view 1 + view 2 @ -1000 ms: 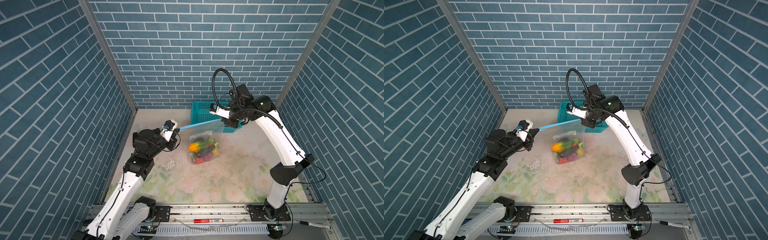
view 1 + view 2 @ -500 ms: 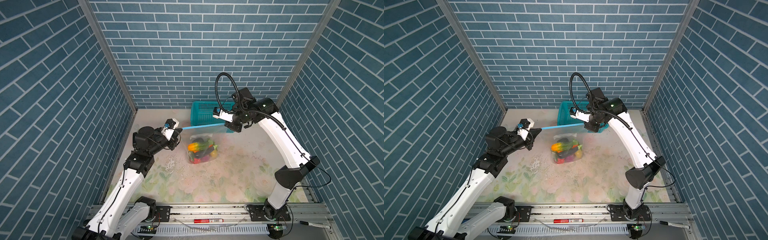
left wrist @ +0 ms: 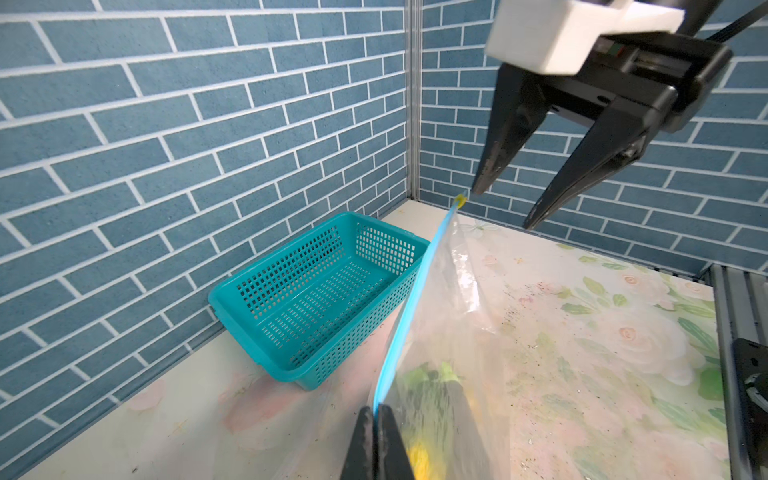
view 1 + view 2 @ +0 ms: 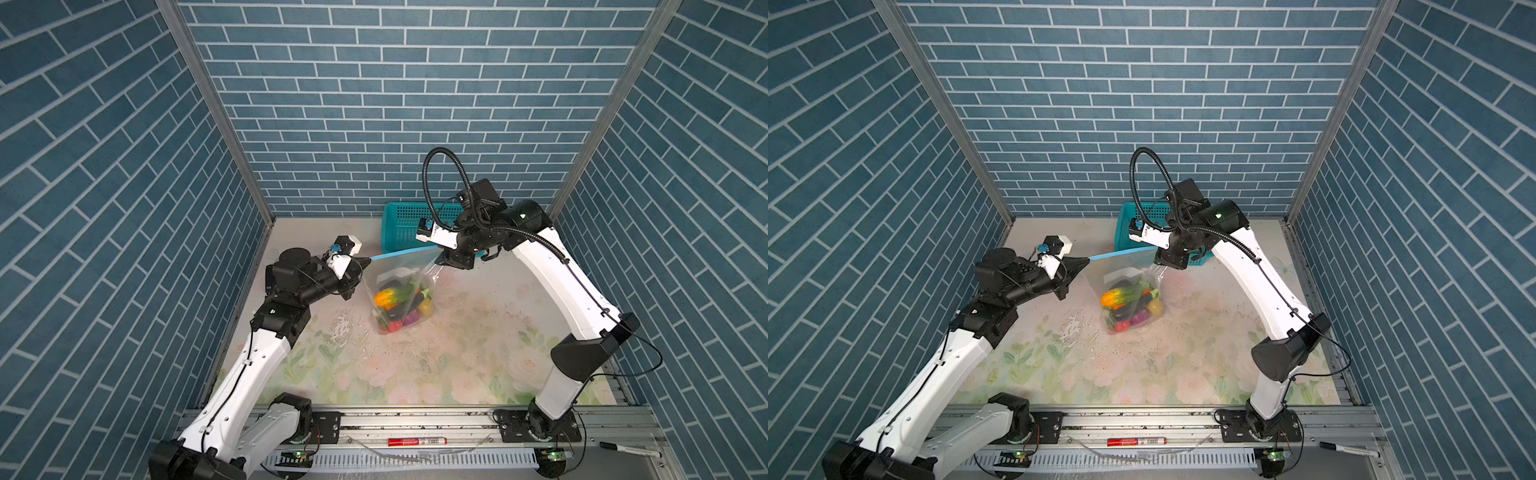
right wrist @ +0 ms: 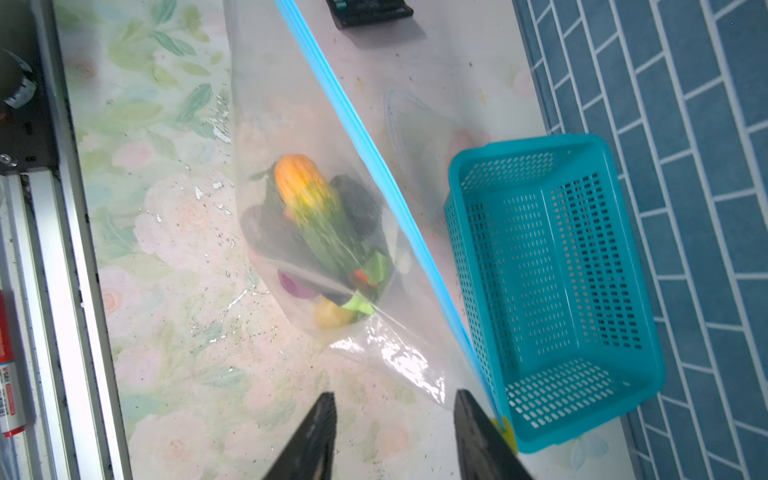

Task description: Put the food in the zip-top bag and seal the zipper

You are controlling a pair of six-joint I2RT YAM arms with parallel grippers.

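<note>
- The large clear crinkly zip-top bag point(image 4: 409, 266) sits mid-scene. Its belly looks to rest on the floral bench point(image 4: 457, 332), and the glossy toy food point(image 4: 399, 303) is piled inside.
- Its thin light-blue zipper strip point(image 4: 401, 252) runs left to right, pulled fairly straight and angling toward the far right.
- The left fingers point(image 3: 376, 419) are clamped tight on the strip's left end.
- The right fingers point(image 4: 444, 261) are spread partway and grip nothing.
- The small yellow slider tab point(image 3: 459, 200) sits at the strip's right end, just outside them on the teal mesh basket point(image 3: 324, 291) side. Touching? Can't tell.
- The right arm is way nearer the tab. My guess is the seal's basically done.
</note>
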